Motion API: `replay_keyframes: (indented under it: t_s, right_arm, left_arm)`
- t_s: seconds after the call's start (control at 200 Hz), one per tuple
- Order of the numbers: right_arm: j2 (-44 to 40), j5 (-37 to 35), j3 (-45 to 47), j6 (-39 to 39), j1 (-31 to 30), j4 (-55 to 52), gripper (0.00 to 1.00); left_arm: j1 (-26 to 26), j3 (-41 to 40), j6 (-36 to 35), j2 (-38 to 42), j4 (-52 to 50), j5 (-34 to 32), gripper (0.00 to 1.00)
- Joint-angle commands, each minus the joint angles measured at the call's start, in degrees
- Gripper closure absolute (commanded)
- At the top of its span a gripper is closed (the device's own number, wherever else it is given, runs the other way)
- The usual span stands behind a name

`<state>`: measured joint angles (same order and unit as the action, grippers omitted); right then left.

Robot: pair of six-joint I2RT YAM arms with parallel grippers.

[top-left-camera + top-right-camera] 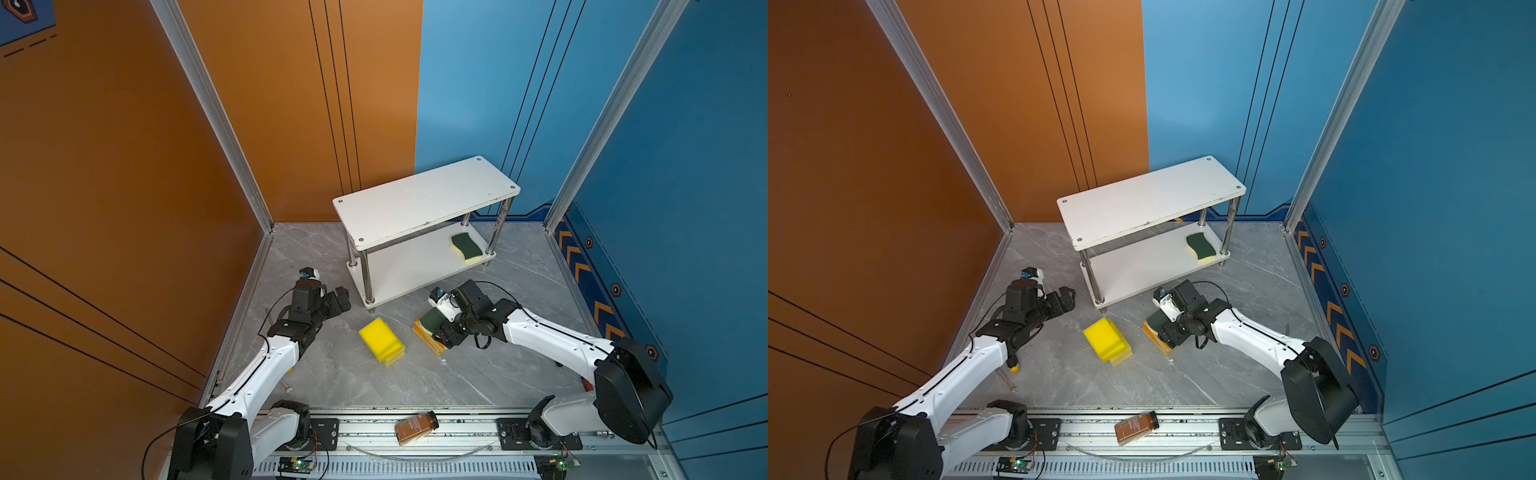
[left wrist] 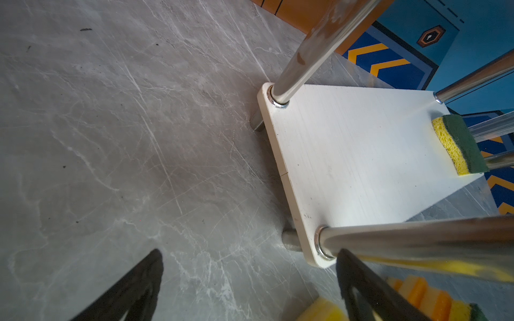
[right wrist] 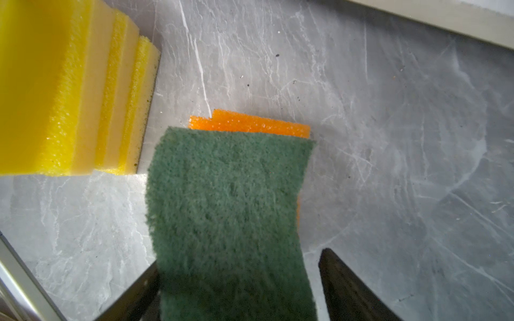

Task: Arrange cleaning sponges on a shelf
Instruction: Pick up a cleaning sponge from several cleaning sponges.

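The shelf (image 1: 424, 199) (image 1: 1150, 203) stands at the back. One green-topped sponge (image 1: 467, 246) (image 1: 1201, 246) (image 2: 461, 144) lies on the right end of its lower board. Yellow sponges (image 1: 380, 338) (image 1: 1106, 338) (image 3: 55, 83) are stacked on the floor in front. To their right, a second green-topped sponge (image 1: 431, 319) (image 3: 228, 208) lies on orange sponges (image 3: 250, 123). My right gripper (image 1: 438, 334) (image 3: 240, 258) straddles it, open: one finger touches its edge, the other stands a little off. My left gripper (image 1: 343, 296) (image 2: 249, 251) hangs open and empty by the shelf's left front leg.
A brown bottle (image 1: 417, 428) (image 1: 1136, 428) lies on the front rail between the arm bases. A small tool with a yellow handle (image 1: 1014, 368) lies under the left arm. Orange and blue walls enclose the grey marble floor (image 1: 519, 374).
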<state>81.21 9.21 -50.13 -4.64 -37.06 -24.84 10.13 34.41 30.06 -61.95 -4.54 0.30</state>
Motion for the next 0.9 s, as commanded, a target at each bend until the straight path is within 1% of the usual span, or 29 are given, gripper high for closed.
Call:
replay_keyframes:
  t_s: [0.0, 0.105, 0.215, 0.476, 0.691, 0.891]
  right_arm:
    - [-2.0, 1.1, 0.8, 0.1, 0.6, 0.7, 0.26]
    - [-3.3, 2.3, 0.8, 0.5, 1.5, 0.7, 0.31]
    - [-4.5, 3.6, 1.0, 0.8, 2.4, 0.8, 0.34]
    - [-6.4, 3.6, 1.1, 1.4, 4.0, 1.8, 0.35]
    - [-7.9, 3.0, 0.5, 1.2, 8.2, 8.2, 0.37]
    - [-5.1, 2.9, -2.7, 0.5, 13.2, 13.6, 0.37]
  left_arm:
    - [-0.4, -0.6, -0.1, -0.5, -0.5, 0.6, 0.02]
    - [-0.4, -0.6, -0.1, -0.7, -0.4, 0.7, 0.02]
    - [-0.4, -0.7, 0.0, -0.8, -0.3, 0.6, 0.02]
    - [-0.4, -0.7, 0.1, -0.8, -0.1, 0.9, 0.02]
    - [-0.4, -0.6, 0.1, -0.7, -0.4, 0.8, 0.02]
    - [-0.4, -0.5, 0.2, -0.3, -0.6, 0.7, 0.02]
